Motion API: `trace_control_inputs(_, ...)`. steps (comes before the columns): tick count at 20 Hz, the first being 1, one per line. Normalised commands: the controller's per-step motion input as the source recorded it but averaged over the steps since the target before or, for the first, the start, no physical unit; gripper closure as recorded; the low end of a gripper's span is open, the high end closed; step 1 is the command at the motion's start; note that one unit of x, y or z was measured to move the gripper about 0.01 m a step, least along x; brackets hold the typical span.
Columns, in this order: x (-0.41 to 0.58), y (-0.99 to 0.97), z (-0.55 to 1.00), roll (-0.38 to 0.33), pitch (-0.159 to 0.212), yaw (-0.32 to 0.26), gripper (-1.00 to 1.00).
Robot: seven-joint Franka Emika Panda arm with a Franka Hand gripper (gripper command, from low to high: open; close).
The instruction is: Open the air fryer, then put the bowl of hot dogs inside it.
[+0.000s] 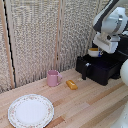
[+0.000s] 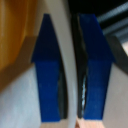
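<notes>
The hand [image 2: 70, 70] pinches the white bowl's [image 1: 93, 52] rim between nearly closed blue fingers [image 2: 47, 75].

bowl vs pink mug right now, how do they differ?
The bowl is white with yellow-orange food in it; the mug is pink, contents not visible. The bowl is held up at the gripper above the open air fryer drawer; the mug stands on the wooden table, untouched. The wrist view shows the blue fingers pinching the bowl's white rim; nothing grips the mug. The mug has a side handle, the bowl none. Both are small and upright.
</notes>
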Motion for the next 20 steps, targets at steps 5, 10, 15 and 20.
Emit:
trace_control_inputs(5, 0.405, -0.47, -0.09, 0.004, 0.112, 0.118, 1.0)
trace_control_inputs(10, 0.356, -0.09, -0.14, -0.003, 0.108, 0.069, 1.0)
trace_control_inputs(15, 0.259, -0.06, -0.2, -0.022, 0.053, 0.0, 1.0)
trace_control_inputs(20, 0.194, -0.21, -0.14, -0.063, 0.0, 0.0, 1.0)
